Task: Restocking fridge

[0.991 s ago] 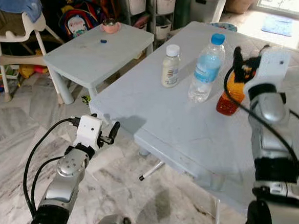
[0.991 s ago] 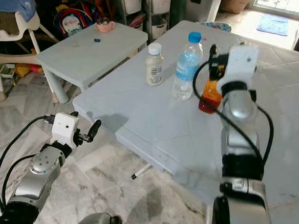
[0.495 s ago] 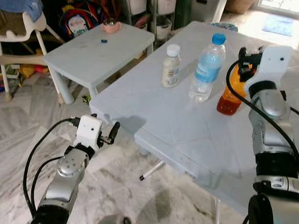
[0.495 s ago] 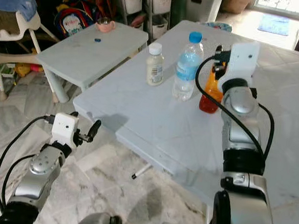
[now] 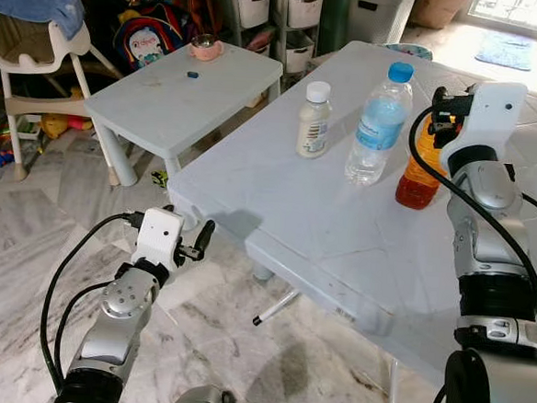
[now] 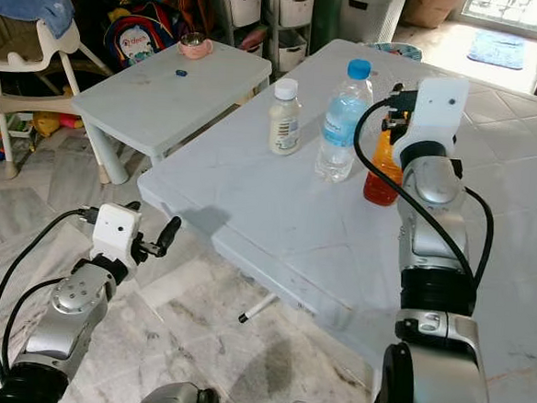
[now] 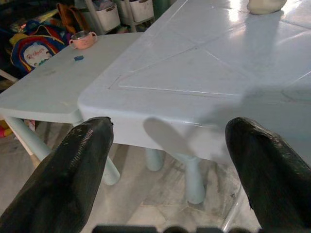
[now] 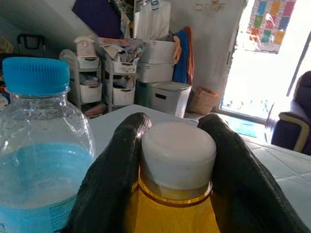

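An orange juice bottle (image 5: pixel 417 180) with a white cap (image 8: pixel 178 154) stands upright on the white table (image 5: pixel 277 211). My right gripper (image 5: pixel 438 114) is at its top, and the two black fingers (image 8: pixel 114 170) press against the sides of the cap and neck. Just to its left stands a water bottle (image 5: pixel 377 126) with a blue cap, and further left a small cream-coloured bottle (image 5: pixel 313 122). My left gripper (image 5: pixel 201 237) hangs low in front of the table's near corner, open, with nothing between its fingers (image 7: pixel 73 174).
A low white side table (image 5: pixel 179 89) to the left carries a pink cup (image 5: pixel 203 46) and a small blue piece. Behind it are a high chair (image 5: pixel 30 46), a backpack (image 5: pixel 149 36) and storage shelves. Marble floor lies under my left arm.
My right gripper shifted slightly at the top of the orange juice bottle and its fingers closed in around the cap. The camera shifted slightly; the left arm stayed still.
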`<state>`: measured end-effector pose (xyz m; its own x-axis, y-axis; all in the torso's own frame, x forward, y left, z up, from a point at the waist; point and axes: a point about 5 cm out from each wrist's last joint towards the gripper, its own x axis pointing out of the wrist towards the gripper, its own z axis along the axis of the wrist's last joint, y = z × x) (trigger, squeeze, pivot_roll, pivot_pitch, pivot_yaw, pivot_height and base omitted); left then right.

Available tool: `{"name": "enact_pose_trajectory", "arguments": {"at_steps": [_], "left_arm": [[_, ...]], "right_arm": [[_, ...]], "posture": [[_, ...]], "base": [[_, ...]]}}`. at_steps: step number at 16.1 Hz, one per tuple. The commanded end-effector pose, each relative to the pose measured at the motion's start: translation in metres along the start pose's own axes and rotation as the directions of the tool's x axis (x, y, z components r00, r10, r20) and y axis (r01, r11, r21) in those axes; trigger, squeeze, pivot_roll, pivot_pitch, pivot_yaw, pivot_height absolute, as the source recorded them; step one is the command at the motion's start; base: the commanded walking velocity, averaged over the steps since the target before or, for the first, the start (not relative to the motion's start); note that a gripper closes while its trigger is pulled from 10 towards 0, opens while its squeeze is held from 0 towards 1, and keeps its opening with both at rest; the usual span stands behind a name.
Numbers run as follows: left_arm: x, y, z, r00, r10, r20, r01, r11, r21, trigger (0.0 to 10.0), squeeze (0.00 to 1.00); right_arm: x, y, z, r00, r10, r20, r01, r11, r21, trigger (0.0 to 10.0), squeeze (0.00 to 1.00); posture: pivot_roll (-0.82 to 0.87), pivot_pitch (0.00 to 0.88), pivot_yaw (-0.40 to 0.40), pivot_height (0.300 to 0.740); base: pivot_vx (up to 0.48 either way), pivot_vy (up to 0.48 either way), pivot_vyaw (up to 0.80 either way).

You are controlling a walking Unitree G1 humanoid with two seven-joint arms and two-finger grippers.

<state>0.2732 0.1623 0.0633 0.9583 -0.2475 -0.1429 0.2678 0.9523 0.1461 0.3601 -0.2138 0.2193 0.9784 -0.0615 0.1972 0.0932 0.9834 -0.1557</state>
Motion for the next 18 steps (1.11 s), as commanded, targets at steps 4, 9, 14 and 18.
{"name": "enact_pose_trajectory", "arguments": {"at_steps": [4, 9, 14, 18], "left_arm": [[0.001, 0.005, -0.004, 0.999, 0.037, -0.028, -0.037, 0.999, -0.003, 10.0, 0.0], [0.006, 0.011, -0.005, 0.995, 0.096, -0.037, -0.096, 0.995, -0.006, 10.0, 0.0], [0.017, -0.001, 0.0, 0.997, 0.075, -0.018, -0.075, 0.997, 0.002, 10.0, 0.0], [0.018, -0.002, 0.0, 0.996, 0.085, -0.007, -0.085, 0.996, 0.002, 10.0, 0.0]], "right_arm": [[-0.026, 0.01, -0.013, 1.0, -0.019, 0.024, 0.019, 1.0, 0.021, 0.0, 0.0], [-0.043, 0.029, 0.005, 0.991, 0.032, 0.129, -0.038, 0.998, 0.044, 10.0, 0.0], [-0.046, 0.022, 0.0, 0.994, 0.013, 0.11, -0.021, 0.997, 0.068, 10.0, 0.0], [-0.047, 0.024, -0.007, 0.996, 0.036, 0.078, -0.042, 0.996, 0.077, 10.0, 0.0]], "posture": [[-0.02, 0.0, 0.068, 0.74], [-0.03, 0.0, 0.059, 0.74], [-0.06, 0.0, 0.054, 0.74], [-0.05, 0.0, 0.046, 0.74]], "base": [[0.0, 0.0, 0.0], [0.0, 0.0, 0.0], [-0.17, 0.0, 0.0], [-0.3, 0.0, 0.0]]}}
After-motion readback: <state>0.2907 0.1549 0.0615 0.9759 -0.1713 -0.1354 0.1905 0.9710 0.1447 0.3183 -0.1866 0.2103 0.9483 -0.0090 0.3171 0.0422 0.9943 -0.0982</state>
